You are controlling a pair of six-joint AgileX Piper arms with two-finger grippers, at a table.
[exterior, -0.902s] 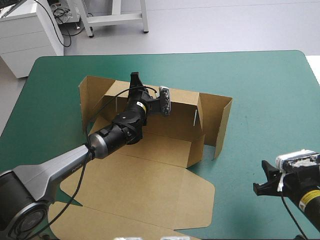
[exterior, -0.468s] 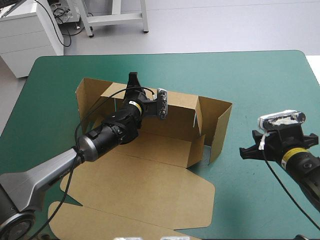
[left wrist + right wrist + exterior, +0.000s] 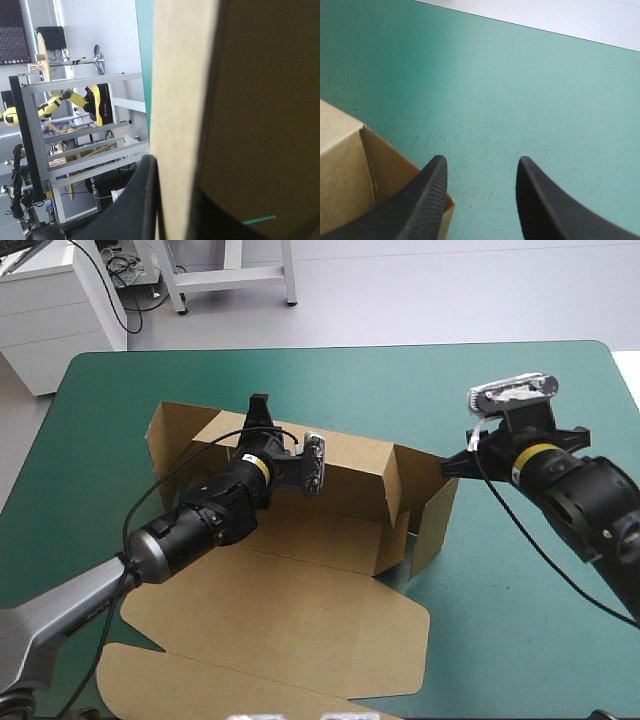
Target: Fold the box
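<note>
The left gripper [image 3: 174,195] is all but shut on the box [image 3: 180,90]. A pale board edge runs up between its jaws, with one black finger [image 3: 142,200] tight against the outer face. The other finger is lost in the shadow on the board's inner side. In the high view this grip sits on the top rim of the box's back wall [image 3: 350,452], toward that wall's left end. The left arm reaches to it across the box's floor from the near left.

The right gripper [image 3: 481,162] is open and holds nothing. Its fingers stand well apart, and bare teal-green cover [image 3: 530,75] shows between them. A top corner of the box stands just beside its left finger [image 3: 430,200]; whether they touch, I cannot tell. In the high view this gripper hangs at the box's right end, just outside the raised right flap [image 3: 440,505].

The box sits about mid-table, a little to the left, and is half formed. The back wall is upright and a flap stands at each end, the left flap [image 3: 165,435] leaning slightly outward. A short upright panel rises at the right of the floor, just inside the right flap. The lid [image 3: 300,615] lies flat on the cover on the box's near side, its rounded corners toward the table's near edge.
</note>
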